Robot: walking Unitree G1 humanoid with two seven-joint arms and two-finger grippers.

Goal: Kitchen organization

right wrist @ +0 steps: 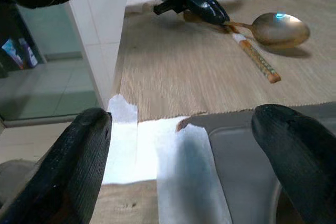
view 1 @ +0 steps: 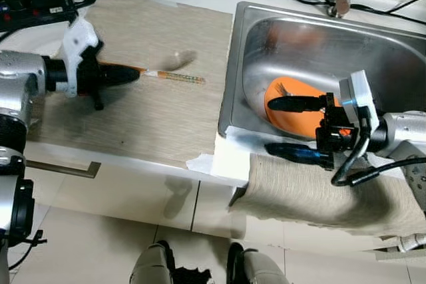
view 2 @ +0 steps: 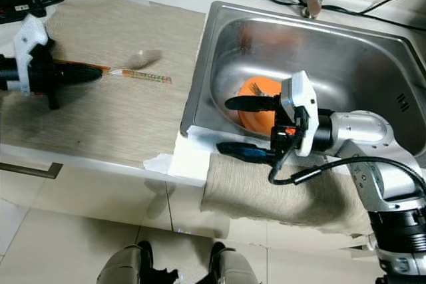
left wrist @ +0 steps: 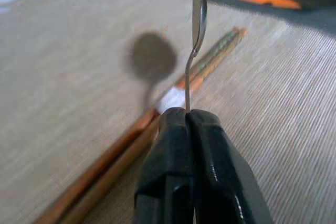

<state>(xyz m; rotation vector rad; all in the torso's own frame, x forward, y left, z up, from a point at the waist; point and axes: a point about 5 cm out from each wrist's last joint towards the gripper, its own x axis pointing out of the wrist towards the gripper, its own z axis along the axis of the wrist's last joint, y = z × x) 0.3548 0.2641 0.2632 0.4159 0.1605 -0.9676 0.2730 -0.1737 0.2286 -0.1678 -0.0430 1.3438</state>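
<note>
The left gripper has its jaws pinching the spoon by its thin, stiff, slippery handle just above the chopsticks on the worktop mat, w/ the right gripper jaws spread by the sink.

The left gripper is clamped on a spoon above the chopsticks on the woven mat. The right gripper, fingers spread, spans the sink rim beside an orange bowl.
</note>
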